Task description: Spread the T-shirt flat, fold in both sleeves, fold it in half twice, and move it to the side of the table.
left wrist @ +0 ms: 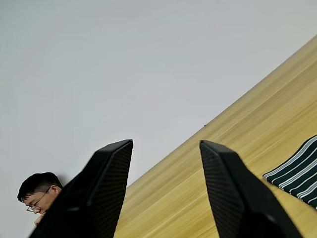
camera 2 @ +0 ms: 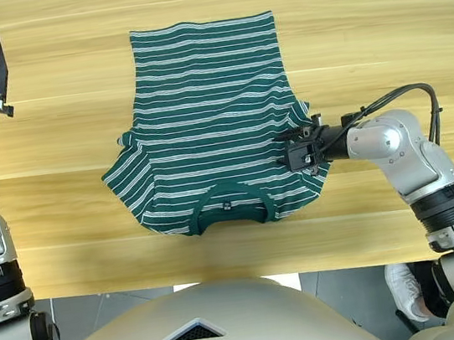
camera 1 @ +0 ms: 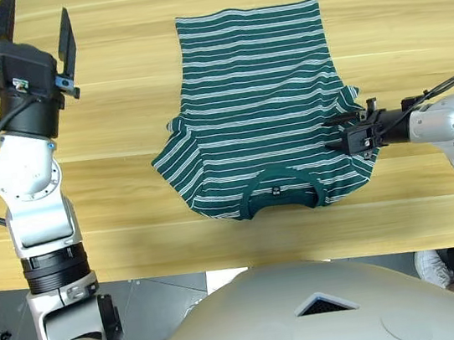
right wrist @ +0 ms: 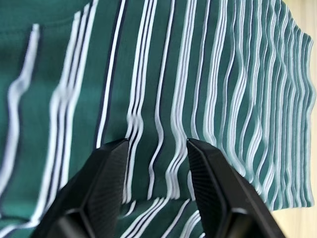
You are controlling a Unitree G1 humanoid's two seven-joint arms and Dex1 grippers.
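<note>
the green-and-white striped t-shirt (camera 1: 258, 89) lies spread on the wooden table (camera 1: 122, 142), front up, with its collar (camera 1: 278, 186) at the near edge toward the robot and its straight hem (camera 1: 245, 11) on the far side. the sleeve on the robot's left (camera 1: 170, 157) sticks out flat from the body, and the sleeve on the robot's right (camera 1: 350, 95) also sticks out flat, partly hidden under the gripper. the right gripper (camera 1: 330, 133) is low at the shirt's right edge, right over that sleeve and level with the chest, pointing inward across the cloth. in the right wrist view its two black fingers (right wrist: 106, 178) stand apart with striped, rippled fabric showing between and beyond them; whether the tips press on the cloth cannot be told. the left gripper (camera 1: 35, 9) is raised over bare table on the robot's left, well apart from the shirt, its fingers (left wrist: 106, 183) spread wide and holding nothing.
</note>
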